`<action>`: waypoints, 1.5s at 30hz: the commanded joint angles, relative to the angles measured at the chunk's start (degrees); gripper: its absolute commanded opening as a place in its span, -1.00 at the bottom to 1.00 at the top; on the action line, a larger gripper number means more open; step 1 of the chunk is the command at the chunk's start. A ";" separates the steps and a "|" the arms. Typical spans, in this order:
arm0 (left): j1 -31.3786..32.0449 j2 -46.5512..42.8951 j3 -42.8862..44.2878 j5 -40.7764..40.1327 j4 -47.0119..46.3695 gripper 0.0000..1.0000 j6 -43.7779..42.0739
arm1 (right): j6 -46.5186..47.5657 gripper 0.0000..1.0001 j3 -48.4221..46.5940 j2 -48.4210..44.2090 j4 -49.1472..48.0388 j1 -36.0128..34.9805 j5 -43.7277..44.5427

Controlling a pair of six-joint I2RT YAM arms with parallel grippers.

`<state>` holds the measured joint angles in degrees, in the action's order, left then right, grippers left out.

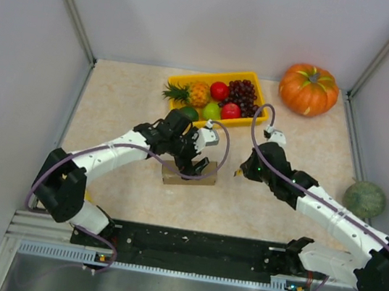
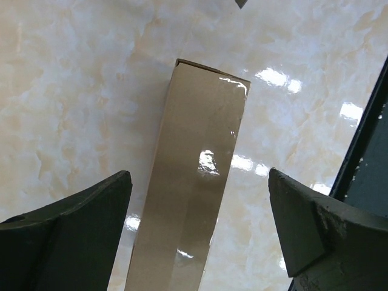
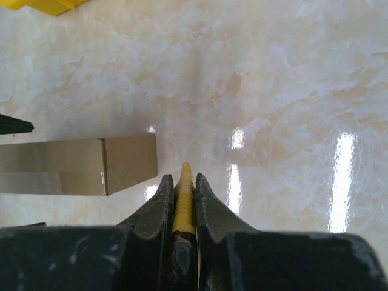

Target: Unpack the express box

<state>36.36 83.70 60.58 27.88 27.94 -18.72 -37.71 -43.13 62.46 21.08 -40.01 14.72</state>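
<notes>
Express box (image 1: 189, 174): plain brown cardboard, closed, lying flat on the table (image 1: 128, 99) near the middle, directly under the left claw; in the left wrist view the box (image 2: 200, 121) runs lengthwise away from the camera, glossy tape catching the light.
Left gripper (image 1: 195, 164): spread wide above the box; in its own camera the gripper (image 2: 200, 176) has one dark finger (image 2: 79, 236) at 8 o'clock and the other at 4 o'clock, with bare table showing between each finger and the cardboard, so nothing is gripped.
Right gripper (image 1: 240, 171): at 3 o'clock of the box, near but apart from it; pinched narrow on a slim yellow tool.
Slim yellow tool (image 3: 183, 200): clamped between the fingers of the right gripper (image 3: 182, 177), its tip pointing toward 12 o'clock in the wrist view; what sort of tool it is cannot be told.
Box end from the right wrist: the short end (image 3: 79, 167) sits at 9 o'clock of the tool tip, not touching it.
Yellow tray (image 1: 212, 76): at 12 o'clock of the box, holding a pineapple (image 1: 187, 93), a red apple (image 1: 219, 91), dark grapes (image 1: 244, 93) and other fruit.
Pumpkin (image 1: 308, 89): orange, at 2 o'clock, beside the tray's right end.
Green melon (image 1: 364, 199): at 3 o'clock, by the right wall, well apart from the box.
</notes>
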 commanded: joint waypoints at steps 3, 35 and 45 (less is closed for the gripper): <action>1.08 4.18 0.85 -4.76 -4.04 0.85 -2.46 | -1.66 -1.00 -3.01 0.21 -1.48 0.55 0.04; 5.65 7.18 -4.24 -14.87 -9.14 0.14 -1.85 | -0.25 -1.00 0.60 -1.02 -20.20 0.55 -8.13; 5.65 7.44 -4.33 -11.88 -6.06 0.04 -5.18 | 0.18 -1.00 0.07 1.09 -20.38 0.46 -7.25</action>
<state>42.00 90.17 57.25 14.24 19.70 -21.19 -38.57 -41.60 63.18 3.88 -39.94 6.96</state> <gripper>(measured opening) 0.588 0.092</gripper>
